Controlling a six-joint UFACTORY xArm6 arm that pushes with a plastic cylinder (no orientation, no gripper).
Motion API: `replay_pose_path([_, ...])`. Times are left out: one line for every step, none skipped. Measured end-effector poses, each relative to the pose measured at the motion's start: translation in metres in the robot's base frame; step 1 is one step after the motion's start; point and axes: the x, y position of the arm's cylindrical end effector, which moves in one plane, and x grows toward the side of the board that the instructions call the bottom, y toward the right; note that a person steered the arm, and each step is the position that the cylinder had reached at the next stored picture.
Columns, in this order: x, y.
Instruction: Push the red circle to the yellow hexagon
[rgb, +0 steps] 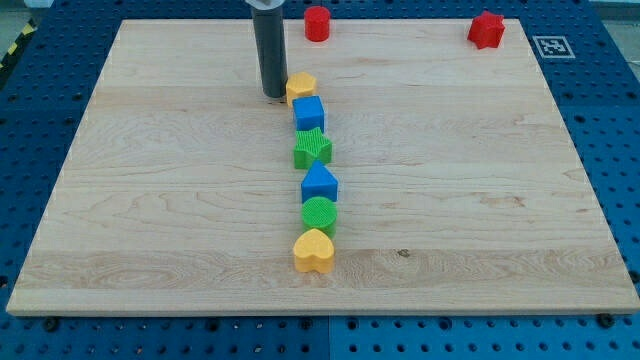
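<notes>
Red circle (317, 23) sits at the bench's (150, 200) top edge, up and a little to the view's right of my end effector, a bare rod with no jaws, holding nothing. My tip (273, 94) rests just left of the yellow hexagon (300, 87), nearly touching it. Below that run a blue cube (309, 113), green star (313, 148), blue block (319, 184), green circle (320, 214) and yellow heart (314, 251). A second red block (487, 29) lies far right. I judge I should swing above the circle, then push straight down toward the hexagon, slowly, without nudging it.
</notes>
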Motion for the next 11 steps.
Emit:
replay_pose_path([-0.005,-0.016])
replay_pose_path([-0.039,-0.052])
replay_pose_path([-0.074,-0.057])
replay_pose_path([-0.122,-0.052])
replay_pose_path([-0.148,-0.044])
replay_pose_path([-0.149,-0.04])
replay_pose_path([-0.147,-0.024])
replay_pose_path([-0.148,0.034])
replay_pose_path([-0.148,0.088])
replay_pose_path([-0.149,0.112])
replay_pose_path([-0.149,0.149])
